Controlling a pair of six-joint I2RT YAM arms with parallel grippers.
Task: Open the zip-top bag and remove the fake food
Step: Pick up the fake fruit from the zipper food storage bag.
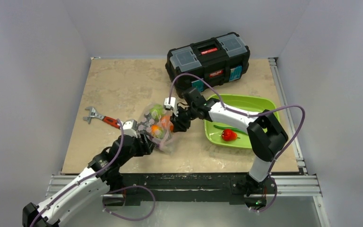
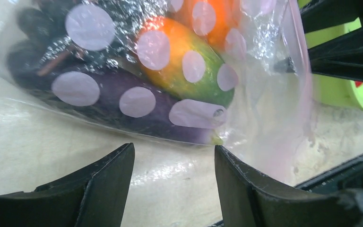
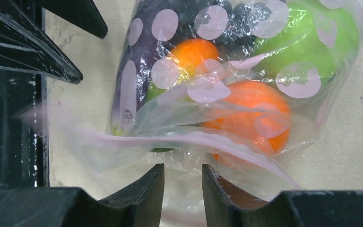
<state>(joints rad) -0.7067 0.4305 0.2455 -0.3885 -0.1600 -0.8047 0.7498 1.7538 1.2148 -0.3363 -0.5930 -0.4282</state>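
The zip-top bag (image 1: 155, 124) lies on the table between my two grippers, its pinkish zip strip facing the right gripper. Inside I see an orange (image 3: 250, 113), a green apple (image 3: 307, 42), a mango (image 2: 179, 61), an eggplant (image 2: 123, 106) and dark grapes (image 2: 38, 33). My left gripper (image 1: 147, 142) is open and empty, its jaws wide apart (image 2: 175, 147) just short of the bag's side. My right gripper (image 1: 178, 122) is at the bag's mouth, its jaws (image 3: 183, 165) narrowly apart with loose clear plastic lying in the gap. A red pepper (image 1: 228, 135) and green beans (image 1: 229, 128) lie on the green tray (image 1: 250, 101).
A black toolbox (image 1: 208, 59) stands at the back, behind the tray. A red-handled wrench (image 1: 101, 118) lies left of the bag. The tray sits right of the bag, under the right arm.
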